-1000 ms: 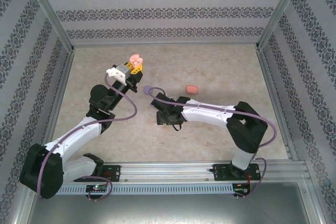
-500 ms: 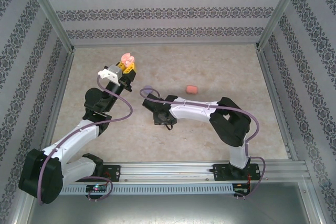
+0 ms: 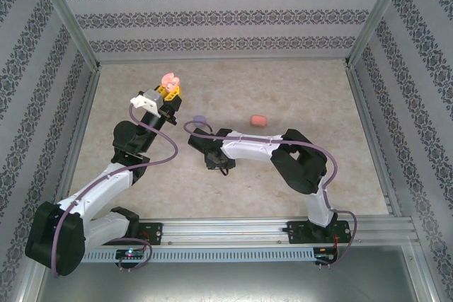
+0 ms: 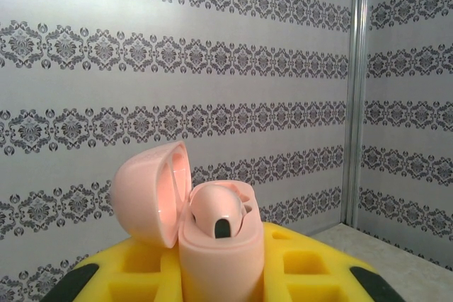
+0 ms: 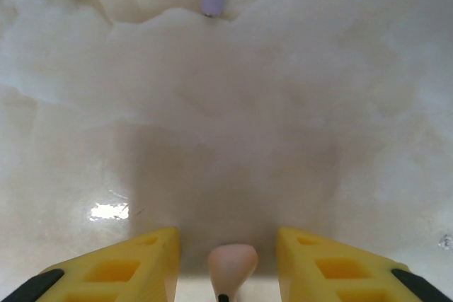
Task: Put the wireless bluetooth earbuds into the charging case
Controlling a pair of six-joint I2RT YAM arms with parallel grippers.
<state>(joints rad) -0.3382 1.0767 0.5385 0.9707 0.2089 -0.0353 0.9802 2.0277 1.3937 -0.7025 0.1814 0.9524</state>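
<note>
Squarely between right fingers [image 5: 145, 268], pale pink earbud [image 5: 231, 263].

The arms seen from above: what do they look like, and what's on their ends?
The left arm and right arm have white shells, chunky black joints, and a thin purple cable looping alongside each. The left tool and right tool have yellow fingers with square pockets and black trim.
</note>
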